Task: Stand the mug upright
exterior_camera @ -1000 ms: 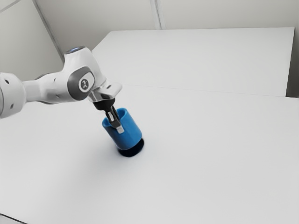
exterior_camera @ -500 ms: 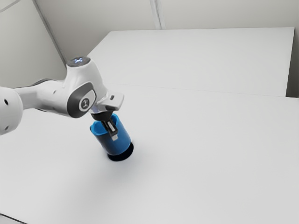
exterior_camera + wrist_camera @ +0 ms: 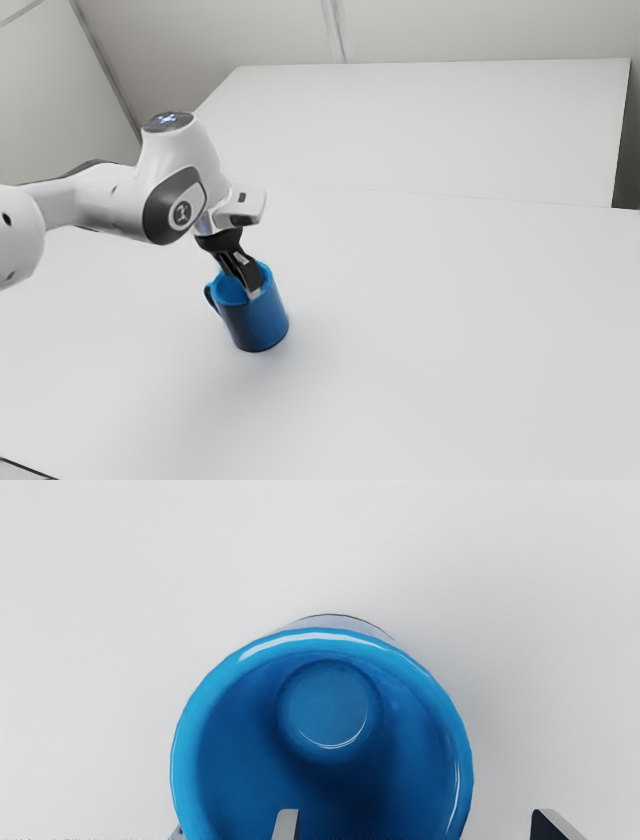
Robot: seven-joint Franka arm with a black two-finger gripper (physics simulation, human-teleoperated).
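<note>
We have the blue mug (image 3: 258, 325) standing upright on the white table (image 3: 430, 330), its base down on the surface and its mouth open upward. Its handle (image 3: 210, 296) sticks out from the body toward the exterior view's left. A soft shadow (image 3: 480, 725) lies on the table just beside the mug.

Our black gripper (image 3: 246, 283) is right at the mug's mouth, reaching down to it at a slant. We have its fingers parted and straddling the mug's wall – one inside the mouth, the other outside, beyond the rim (image 3: 320, 636). The wrist view shows room between the wall and the fingers on either side, so they are not clamped on it; the mug sits free of our grasp, resting on the table.

Looking down past the rim, we see the mug's round inner floor (image 3: 327, 705), a lighter blue than the deep shade around it. The finger inside the mouth stands over the darker part of the interior, apart from that floor as we see it.

Our white arm (image 3: 115, 200) comes in from the exterior view's left, and its wrist is above the mug. Well beyond the mug, on the far side of the table, lies a broad white panel (image 3: 420, 120), and behind that rises a pale wall (image 3: 460, 30) – farther from the mug than anything else we can make out.
</note>
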